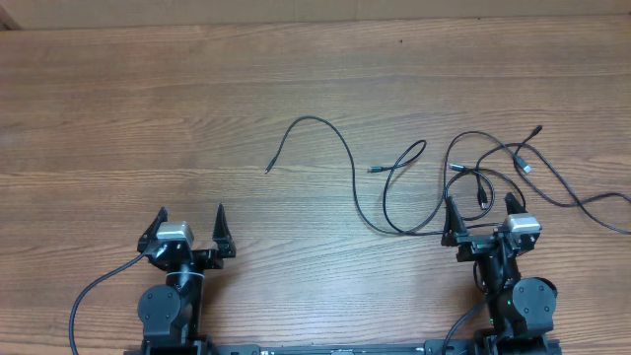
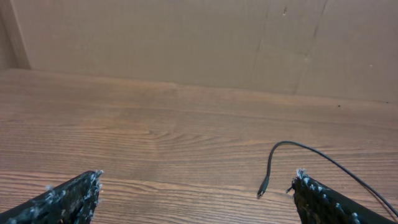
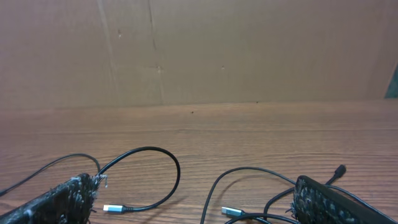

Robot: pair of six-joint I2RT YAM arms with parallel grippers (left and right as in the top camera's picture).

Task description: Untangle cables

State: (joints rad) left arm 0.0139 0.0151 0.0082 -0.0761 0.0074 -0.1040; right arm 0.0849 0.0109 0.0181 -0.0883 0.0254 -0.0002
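Several thin black cables lie loose on the wooden table. One long cable (image 1: 340,138) curves from a free end (image 1: 268,169) at centre towards the right. The others cross in a tangle (image 1: 488,161) at the right, with one strand trailing to the right edge. My left gripper (image 1: 190,213) is open at the front left, holding nothing; in its wrist view the free cable end (image 2: 264,185) lies just inside its right finger (image 2: 323,199). My right gripper (image 1: 480,205) is open at the near edge of the tangle. Two silver plugs (image 3: 112,209) (image 3: 231,212) lie between its fingers (image 3: 68,199).
A brown cardboard wall (image 2: 186,37) stands behind the table's far edge. A thicker black wire (image 1: 89,296) runs from the left gripper's camera at the front left. Bare wooden tabletop (image 1: 118,118) spreads over the left half.
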